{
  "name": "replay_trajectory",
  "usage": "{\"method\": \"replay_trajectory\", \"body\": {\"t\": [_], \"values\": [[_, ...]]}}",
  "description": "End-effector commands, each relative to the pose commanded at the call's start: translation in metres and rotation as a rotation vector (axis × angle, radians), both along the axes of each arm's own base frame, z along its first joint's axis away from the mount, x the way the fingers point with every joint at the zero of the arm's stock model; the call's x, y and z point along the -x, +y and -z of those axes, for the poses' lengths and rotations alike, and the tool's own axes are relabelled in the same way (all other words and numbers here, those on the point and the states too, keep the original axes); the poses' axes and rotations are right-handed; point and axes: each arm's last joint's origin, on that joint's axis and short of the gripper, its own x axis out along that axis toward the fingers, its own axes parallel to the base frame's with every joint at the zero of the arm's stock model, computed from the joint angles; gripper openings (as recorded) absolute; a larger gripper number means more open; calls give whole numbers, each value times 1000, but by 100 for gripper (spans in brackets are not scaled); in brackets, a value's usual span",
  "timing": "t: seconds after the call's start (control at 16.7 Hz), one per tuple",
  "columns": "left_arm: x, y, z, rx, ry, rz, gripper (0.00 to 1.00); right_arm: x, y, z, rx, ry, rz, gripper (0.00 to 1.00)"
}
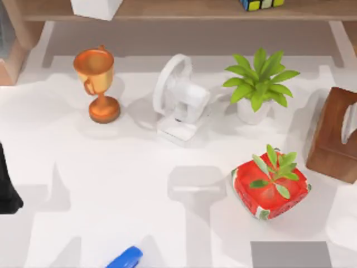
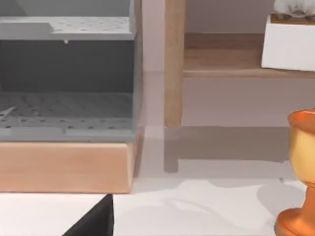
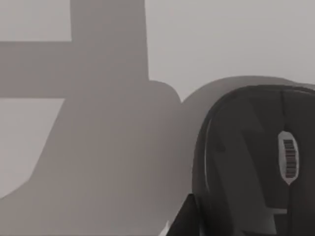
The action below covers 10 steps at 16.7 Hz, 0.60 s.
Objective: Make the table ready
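white table (image 1: 111, 184) spread across the top view, its bare middle crossed by grey shadows. at 10 o'clock, an orange trophy cup (image 1: 97, 84), upright; seen again at the edge of the left wrist view (image 2: 300, 172). just past centre toward 12, a white desk fan (image 1: 178, 100). at 1 o'clock, a green potted plant (image 1: 257, 84) in a white pot. at 4 o'clock, a red watermelon-patterned planter (image 1: 270, 187) with a small leafy sprig. at 3 o'clock, a brown wooden tissue box (image 1: 334, 137), cut by the frame. at 6 o'clock, a blue object (image 1: 125, 258), partly cropped, kind unclear. at 5 o'clock, a grey pad (image 1: 290, 254) at the near edge. along 12 o'clock, a brown wooden shelf (image 1: 184, 10) with a colour cube (image 1: 261, 3) on it. at 9 o'clock, part of the black left arm (image 1: 6, 184). in the left wrist view, a grey perforated rack (image 2: 66, 73) on a wooden base. in the right wrist view, a black computer mouse (image 3: 256, 162) with scroll wheel, resting on the table. grip of both grippers: cannot tell.
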Motion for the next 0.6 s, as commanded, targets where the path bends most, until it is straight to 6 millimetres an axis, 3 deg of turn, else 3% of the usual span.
{"method": "replay_trajectory", "body": {"t": [0.12,0.18,0.6], "values": [[0,0,0,0,0,0,100,0,0,0,0,0,0,2],[0,0,0,0,0,0,100,0,0,0,0,0,0,0],[0,0,0,0,0,0,100,0,0,0,0,0,0,0]]}}
